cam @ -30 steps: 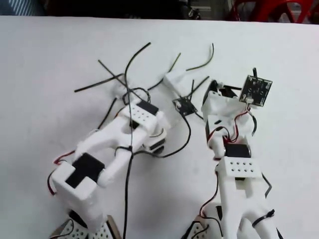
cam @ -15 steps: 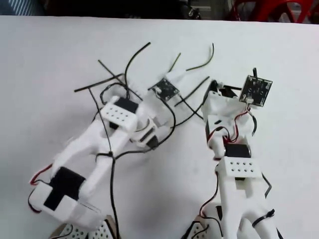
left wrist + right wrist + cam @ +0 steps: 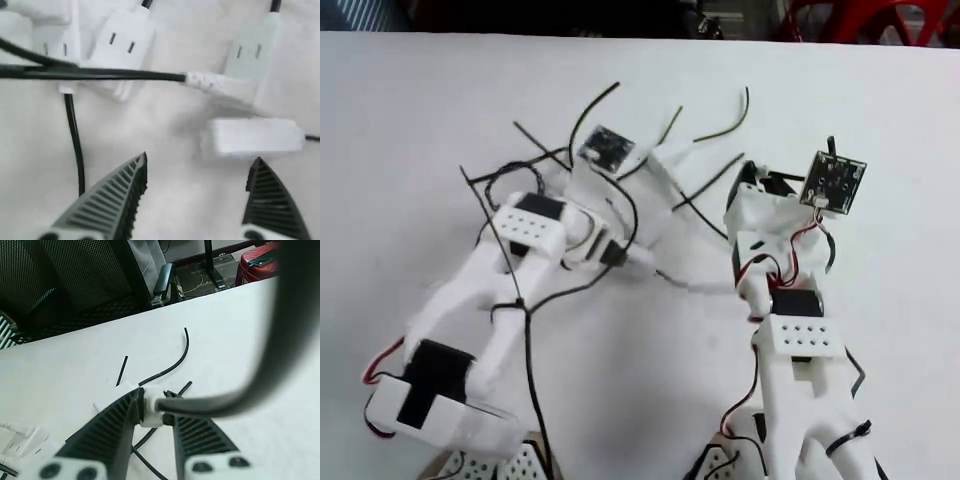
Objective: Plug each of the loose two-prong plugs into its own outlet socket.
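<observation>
My left fingers (image 3: pixel 117 195) are spread wide, hovering over a white block (image 3: pixel 252 137), likely a loose plug, that lies flat on the counter (image 3: pixel 165 125). Three slotted sockets (image 3: pixel 122 42) sit just beyond it. My right fingers (image 3: pixel 110 432) pinch another plug (image 3: pixel 151 410) at its corded end. As for my left fingers, I judge they have just let go of the block. Next I draw the left fingers away, leaving the block on the counter.
</observation>
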Motion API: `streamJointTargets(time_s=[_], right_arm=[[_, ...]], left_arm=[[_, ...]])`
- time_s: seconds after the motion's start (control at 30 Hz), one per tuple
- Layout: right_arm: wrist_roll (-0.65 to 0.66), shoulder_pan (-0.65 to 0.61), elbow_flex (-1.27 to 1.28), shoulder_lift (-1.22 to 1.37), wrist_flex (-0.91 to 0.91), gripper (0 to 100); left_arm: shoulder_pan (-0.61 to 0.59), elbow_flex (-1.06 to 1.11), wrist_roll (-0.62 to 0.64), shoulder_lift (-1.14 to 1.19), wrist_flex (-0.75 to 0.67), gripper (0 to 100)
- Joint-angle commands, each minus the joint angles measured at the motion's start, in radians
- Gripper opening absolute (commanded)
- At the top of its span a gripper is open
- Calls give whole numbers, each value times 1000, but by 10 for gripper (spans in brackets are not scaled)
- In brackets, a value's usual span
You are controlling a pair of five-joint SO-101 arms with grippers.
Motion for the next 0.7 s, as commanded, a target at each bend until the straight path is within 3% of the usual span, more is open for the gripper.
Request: streamJointTargets(time_s=[0.0, 0.27, 0.47, 0.67], right_arm=[[3, 4, -12, -4, -19, 19], [3, 4, -12, -4, -18, 19], [3, 4, -12, -4, -18, 19], [3, 5, -11, -4, -18, 19]], left_arm=[[-41, 2, 23, -53, -26, 317], [-42, 2, -2, -64, -14, 316], [53, -35, -173, -117, 103, 317], [108, -54, -480, -203, 130, 317]])
